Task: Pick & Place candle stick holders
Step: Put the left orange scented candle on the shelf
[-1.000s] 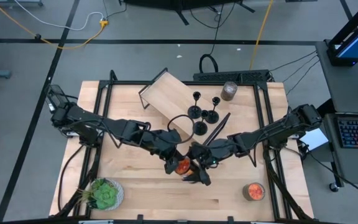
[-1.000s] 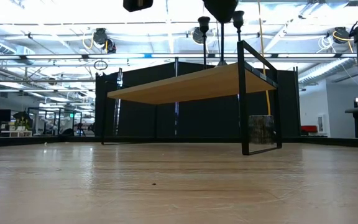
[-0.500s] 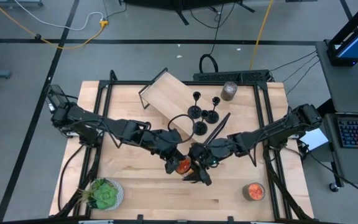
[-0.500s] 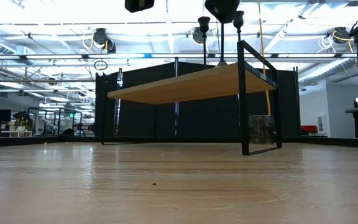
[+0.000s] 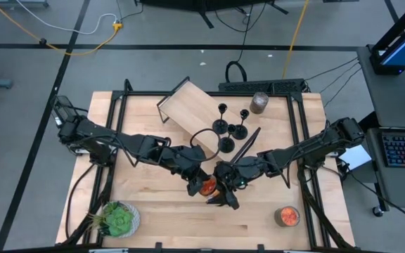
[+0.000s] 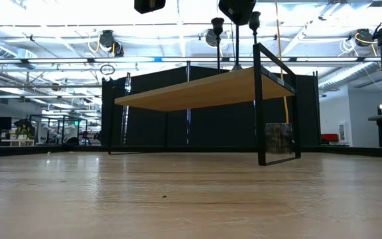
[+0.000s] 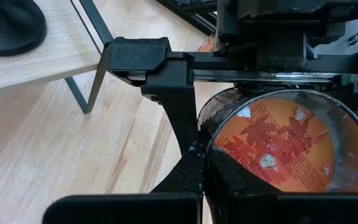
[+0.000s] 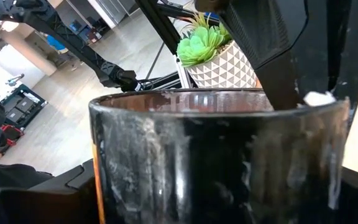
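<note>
Bench [image 5: 160, 211]: pale wood top in a black frame.
Landmark: tilted wooden shelf [image 5: 188, 111] on black wire legs, standing at the bench's back middle.
Grey jar [image 5: 259, 102]: on the bench, beside the shelf, toward the back right corner.
Orange-topped jar [image 5: 287, 216]: on the bench, well apart from the shelf, near the front right.
Potted succulent [image 5: 118, 218]: on the bench, well apart from the shelf, at the front left.
</note>
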`<action>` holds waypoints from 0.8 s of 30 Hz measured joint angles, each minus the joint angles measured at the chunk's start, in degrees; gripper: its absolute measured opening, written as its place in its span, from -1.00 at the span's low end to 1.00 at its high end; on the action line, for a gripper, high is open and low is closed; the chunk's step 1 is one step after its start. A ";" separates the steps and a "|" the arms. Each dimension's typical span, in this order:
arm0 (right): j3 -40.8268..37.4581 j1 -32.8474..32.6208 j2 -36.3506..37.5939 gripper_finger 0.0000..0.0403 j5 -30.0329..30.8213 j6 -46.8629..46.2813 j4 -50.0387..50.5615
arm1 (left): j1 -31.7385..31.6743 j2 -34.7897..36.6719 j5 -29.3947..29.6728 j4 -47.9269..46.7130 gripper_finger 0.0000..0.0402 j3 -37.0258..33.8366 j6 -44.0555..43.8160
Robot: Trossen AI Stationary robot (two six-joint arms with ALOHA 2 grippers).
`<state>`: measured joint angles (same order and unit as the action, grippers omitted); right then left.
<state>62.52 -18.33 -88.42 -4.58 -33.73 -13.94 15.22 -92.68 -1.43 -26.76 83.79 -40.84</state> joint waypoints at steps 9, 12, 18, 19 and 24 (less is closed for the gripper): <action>-0.02 -0.02 0.00 0.67 -0.26 0.13 0.57 | -0.20 0.02 -0.04 0.22 -0.84 0.00 0.25; -0.11 -0.01 -0.02 0.66 -0.20 0.31 0.71 | -0.20 0.03 0.26 0.20 -0.74 0.00 0.22; -0.11 0.00 -0.02 0.66 0.29 0.32 0.52 | -0.20 0.17 0.20 0.15 -0.46 0.00 0.05; -0.11 0.02 -0.02 0.66 0.44 0.30 0.46 | -0.20 0.39 0.15 -0.20 -0.41 0.00 0.03; -0.11 0.04 -0.02 0.66 0.87 0.04 0.41 | -0.59 1.18 -0.94 -1.00 -0.21 0.04 -0.11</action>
<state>62.41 -18.28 -88.44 -3.71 -33.69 -13.53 14.63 -91.50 -2.37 -27.76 83.83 -40.95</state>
